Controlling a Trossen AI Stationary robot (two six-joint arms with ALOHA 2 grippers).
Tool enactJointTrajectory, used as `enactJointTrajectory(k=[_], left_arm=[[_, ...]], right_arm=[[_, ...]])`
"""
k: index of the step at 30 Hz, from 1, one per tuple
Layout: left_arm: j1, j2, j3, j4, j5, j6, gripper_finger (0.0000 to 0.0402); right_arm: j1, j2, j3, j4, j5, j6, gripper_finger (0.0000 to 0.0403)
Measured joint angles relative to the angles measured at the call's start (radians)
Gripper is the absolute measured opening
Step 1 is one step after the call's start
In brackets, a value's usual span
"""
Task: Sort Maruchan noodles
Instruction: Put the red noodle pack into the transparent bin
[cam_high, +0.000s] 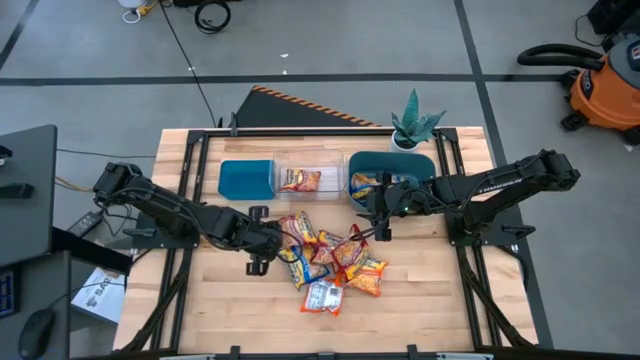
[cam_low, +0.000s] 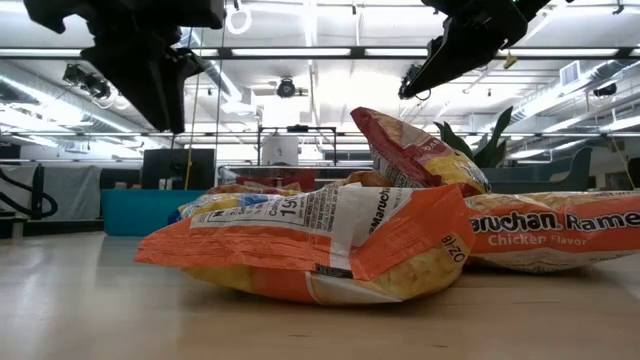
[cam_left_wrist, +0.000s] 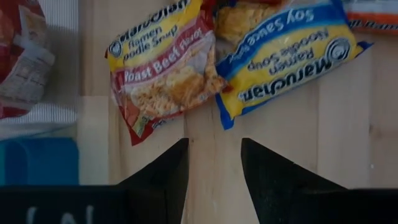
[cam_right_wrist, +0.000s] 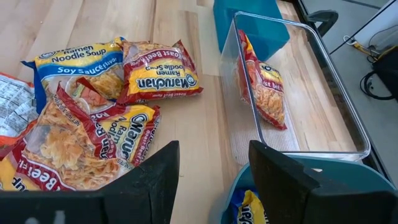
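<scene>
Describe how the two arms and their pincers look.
Both arms are dark, near-black jointed links. The right arm carries pale lettering along its forearm; the left arm shows none. Each pincer has two flat, matte black fingers that taper to blunt tips: left pincer, right pincer.

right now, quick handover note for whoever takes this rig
Left end effector: open, empty, over the wood just short of the roast beef packet and soy sauce packet.
Right end effector: open, empty, by the teal bin.
Done: one packet in the clear bin, at least one in the teal bin.
Left: the pile on the table.
</scene>
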Motion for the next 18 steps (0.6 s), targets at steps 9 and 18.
enactJointTrajectory(k=[9, 18], left_arm=[[-0.019, 0.000, -0.030, 0.141, -0.001, 0.059, 0.0153], [-0.067, 0.001, -0.081, 0.299, -0.014, 0.174, 0.0153]], right_arm=[[0.000, 0.000, 0.000, 0.000, 0.000, 0.000, 0.0199], [0.000, 0.000, 0.000, -0.003, 0.000, 0.000, 0.0199]])
